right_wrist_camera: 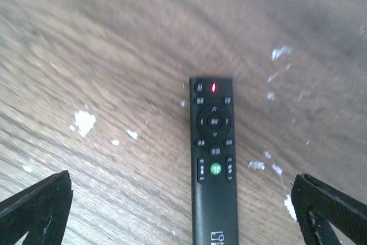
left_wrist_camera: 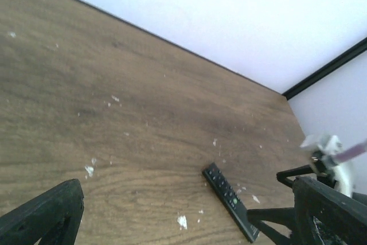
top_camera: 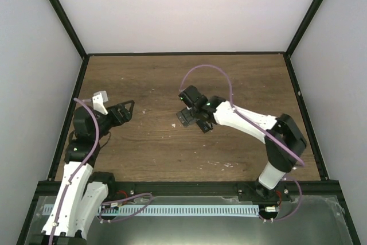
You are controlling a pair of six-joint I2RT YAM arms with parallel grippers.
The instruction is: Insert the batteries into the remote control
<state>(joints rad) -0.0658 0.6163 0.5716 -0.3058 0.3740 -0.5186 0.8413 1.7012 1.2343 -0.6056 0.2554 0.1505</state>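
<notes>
The black remote control point(right_wrist_camera: 214, 164) lies face up on the wooden table, buttons and a green key showing. My right gripper point(right_wrist_camera: 183, 222) is open and low over it, one finger on each side of its near end, not touching it. In the left wrist view the remote point(left_wrist_camera: 229, 199) lies ahead and to the right. In the top view my right gripper point(top_camera: 192, 117) covers it. My left gripper point(top_camera: 127, 109) is open and empty at the table's left, pointing towards the remote. The batteries are not in view.
White specks of debris point(right_wrist_camera: 84, 122) are scattered on the table point(top_camera: 229, 78) around the remote. Black frame posts and white walls enclose the table on three sides.
</notes>
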